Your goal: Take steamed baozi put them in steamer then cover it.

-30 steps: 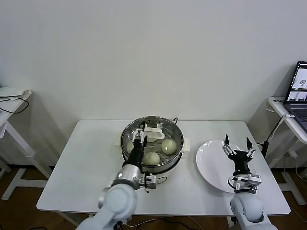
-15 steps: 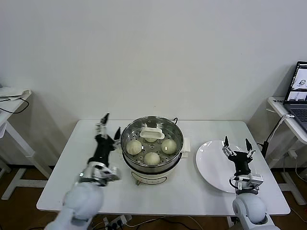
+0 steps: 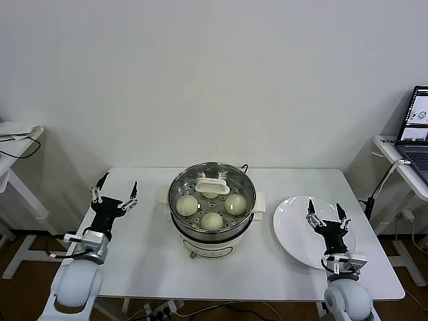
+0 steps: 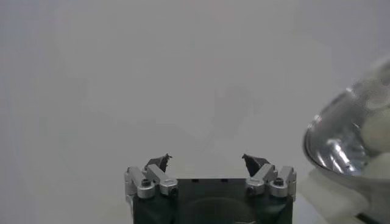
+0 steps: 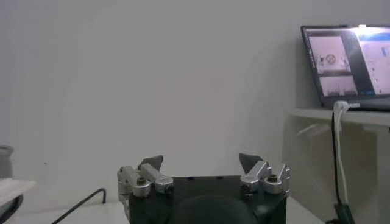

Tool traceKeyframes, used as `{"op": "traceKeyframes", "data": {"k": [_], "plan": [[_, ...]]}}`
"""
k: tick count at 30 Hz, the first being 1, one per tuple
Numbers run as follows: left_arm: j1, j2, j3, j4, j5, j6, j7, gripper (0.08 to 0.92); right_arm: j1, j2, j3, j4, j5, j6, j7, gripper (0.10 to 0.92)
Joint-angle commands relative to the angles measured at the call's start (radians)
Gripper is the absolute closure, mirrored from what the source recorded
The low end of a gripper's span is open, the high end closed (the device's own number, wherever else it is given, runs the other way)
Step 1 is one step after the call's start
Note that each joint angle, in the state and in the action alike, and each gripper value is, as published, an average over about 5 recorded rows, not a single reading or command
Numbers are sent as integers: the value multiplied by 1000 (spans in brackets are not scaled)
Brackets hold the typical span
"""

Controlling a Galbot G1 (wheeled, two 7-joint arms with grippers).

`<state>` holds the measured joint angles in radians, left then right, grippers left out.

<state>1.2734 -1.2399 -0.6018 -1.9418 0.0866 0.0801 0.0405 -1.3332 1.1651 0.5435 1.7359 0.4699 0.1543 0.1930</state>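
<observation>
The shiny steel steamer [image 3: 212, 231] stands at the table's middle on its cream-white base. The clear glass cover sits on it, its cream-white handle [image 3: 212, 185] on top. Through the glass I see three baozi [image 3: 212, 220] on the perforated tray, and a fourth partly hidden behind the handle. My left gripper [image 3: 115, 190] is open and empty, raised over the table's left side, well left of the steamer. My right gripper [image 3: 326, 215] is open and empty above the white plate. The steamer's rim shows in the left wrist view [image 4: 341, 158].
An empty white plate [image 3: 294, 227] lies at the table's right. A side table with a laptop [image 3: 414, 130] stands at the far right, another side table [image 3: 17, 137] at the far left. A cable [image 3: 231, 251] lies by the steamer's base.
My left gripper has let go of the cover's handle and swung left and back, away from the steamer. My right gripper has sunk slightly over the plate.
</observation>
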Motion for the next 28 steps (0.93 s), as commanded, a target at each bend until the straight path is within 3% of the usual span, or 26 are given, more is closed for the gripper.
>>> {"op": "traceKeyframes", "data": {"k": [1,28], "plan": [[74,-25,-107,47,-317,-132,40,177,-43,12,14,2,4,7,-32,203],[127,-34,-97,36,-234,-135,53,177,-66,40,20,9,-21,-2,-83,203]]}}
